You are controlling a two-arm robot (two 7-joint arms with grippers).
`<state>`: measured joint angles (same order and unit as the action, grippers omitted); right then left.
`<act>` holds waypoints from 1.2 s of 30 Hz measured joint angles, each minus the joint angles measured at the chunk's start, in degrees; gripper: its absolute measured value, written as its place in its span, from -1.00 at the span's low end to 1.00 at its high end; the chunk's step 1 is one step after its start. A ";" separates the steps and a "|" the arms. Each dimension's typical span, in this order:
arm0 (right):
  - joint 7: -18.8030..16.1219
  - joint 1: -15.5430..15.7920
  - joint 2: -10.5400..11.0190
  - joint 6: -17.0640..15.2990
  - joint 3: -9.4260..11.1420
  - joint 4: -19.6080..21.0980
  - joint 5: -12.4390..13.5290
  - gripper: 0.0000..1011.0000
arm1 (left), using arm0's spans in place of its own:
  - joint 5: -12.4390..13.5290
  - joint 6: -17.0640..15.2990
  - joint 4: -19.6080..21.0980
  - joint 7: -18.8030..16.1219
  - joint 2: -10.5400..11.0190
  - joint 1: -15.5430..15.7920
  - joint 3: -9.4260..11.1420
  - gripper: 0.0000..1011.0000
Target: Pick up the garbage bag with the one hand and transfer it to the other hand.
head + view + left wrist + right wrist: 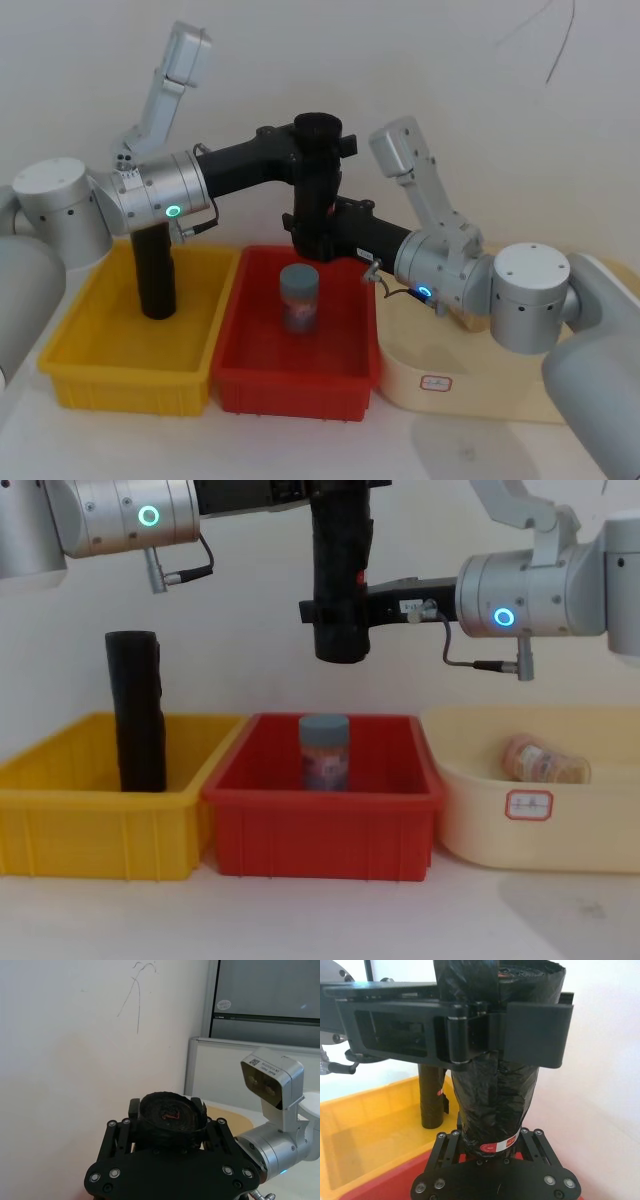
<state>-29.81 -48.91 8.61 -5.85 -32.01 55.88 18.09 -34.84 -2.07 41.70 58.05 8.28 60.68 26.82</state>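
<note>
**Garbage bag held in mid-air by both grippers above the red bin**

The garbage bag hangs upright in the air, above the rear of the red bin and clear of it. The left gripper, on the teal-ringed arm, has its fingers clamped against the roll's upper part. The right gripper, on the blue-ringed arm, has its fingers pressed to the roll's lower end, near a red-and-white label.

Inside the red bin stands a blue-lidded jar, upright and directly beneath the roll. In the yellow bin to the left, a second black roll stands upright. The cream tub to the right holds a small jar lying on its side.
</note>
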 joint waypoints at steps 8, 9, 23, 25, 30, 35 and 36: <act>-0.01 0.00 0.00 -0.01 0.00 -0.01 0.00 -0.06 | -0.01 0.00 0.00 0.00 0.00 0.00 0.00 0.56; 0.00 0.00 0.00 -0.01 0.00 -0.01 0.00 -0.06 | -0.01 0.00 0.00 0.00 0.00 0.00 0.00 0.59; 3.41 1.29 0.49 -1.43 0.52 2.60 -1.34 -0.06 | 0.00 0.00 0.00 0.00 0.00 0.00 0.00 0.98; 4.32 1.65 0.68 -1.90 0.66 3.29 -1.69 -0.06 | 0.00 0.00 0.00 0.00 0.00 0.00 0.00 0.98; 7.19 2.81 1.27 -3.35 1.27 5.67 -2.68 -0.06 | 0.01 0.00 0.00 0.00 0.00 0.00 0.00 0.98; 10.64 4.43 2.25 -5.45 2.36 8.96 -3.73 -0.06 | 0.01 0.00 0.00 -0.01 0.00 0.00 0.00 0.98; 11.12 4.57 2.34 -5.80 2.47 9.22 -3.88 -0.06 | 0.01 0.00 0.00 0.00 0.00 0.00 0.00 0.98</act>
<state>-18.69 -44.34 10.95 -11.65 -29.55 65.09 14.20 -34.83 -2.07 41.70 58.05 8.28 60.68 26.82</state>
